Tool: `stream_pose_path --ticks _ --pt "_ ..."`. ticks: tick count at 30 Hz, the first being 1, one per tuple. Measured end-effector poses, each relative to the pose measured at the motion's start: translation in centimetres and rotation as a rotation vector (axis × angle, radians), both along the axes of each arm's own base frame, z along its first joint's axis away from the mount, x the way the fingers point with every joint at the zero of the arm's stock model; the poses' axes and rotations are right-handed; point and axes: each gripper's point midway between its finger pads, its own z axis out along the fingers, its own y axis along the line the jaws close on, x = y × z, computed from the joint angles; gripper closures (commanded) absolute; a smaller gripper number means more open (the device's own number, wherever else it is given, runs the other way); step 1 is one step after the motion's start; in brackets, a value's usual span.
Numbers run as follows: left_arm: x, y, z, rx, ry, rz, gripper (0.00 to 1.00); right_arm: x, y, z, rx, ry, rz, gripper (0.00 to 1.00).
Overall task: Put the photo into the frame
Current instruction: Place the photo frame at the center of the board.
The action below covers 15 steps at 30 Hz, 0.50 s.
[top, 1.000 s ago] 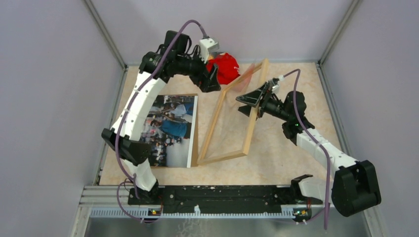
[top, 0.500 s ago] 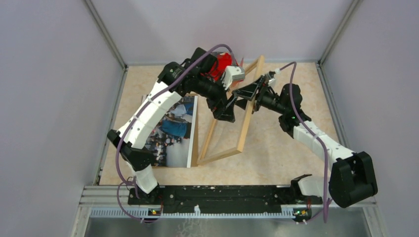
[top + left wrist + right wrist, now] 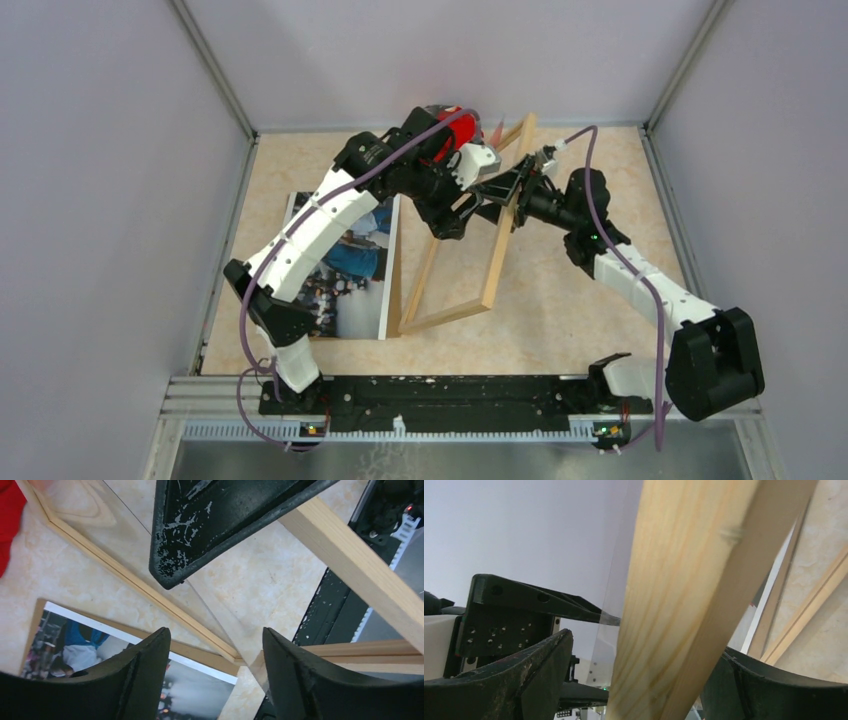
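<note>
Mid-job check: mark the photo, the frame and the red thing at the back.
photo [image 3: 357,258]: top view, blue patch mid-print.
frame [image 3: 496,262]: top view, right rail.
red thing [image 3: 9,520]: left wrist view, its visible edge.

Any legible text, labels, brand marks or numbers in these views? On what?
None readable in any view.
photo: shows only people; any lettering in it is too small to tell.
frame: bare wood, no marking visible.
red object: no label visible.

Left arm [image 3: 320,215] stretches forward to the frame [image 3: 497,255]'s left rail; left gripper [image 3: 215,635] hangs over it, fingers spread, empty; right arm [image 3: 640,280] angles inward, elbow bent; right gripper [image 3: 646,642] clamps the frame's right rail, near its far end.
</note>
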Motion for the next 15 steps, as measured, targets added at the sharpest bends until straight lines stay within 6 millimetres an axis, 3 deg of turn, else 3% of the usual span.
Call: stream_pose_path --ticks 4,8,15 --pt "0.1 0.2 -0.5 0.017 -0.005 -0.005 0.61 0.0 -0.3 -0.8 -0.046 0.011 -0.003 0.15" --pt "-0.2 0.6 -2.5 0.066 0.035 -0.002 0.93 -0.3 -1.7 -1.9 -0.112 0.023 -0.021 0.15" --pt "1.2 1.4 -3.5 0.119 0.000 0.077 1.00 -2.3 -5.6 -3.6 -0.241 0.025 -0.061 0.14"
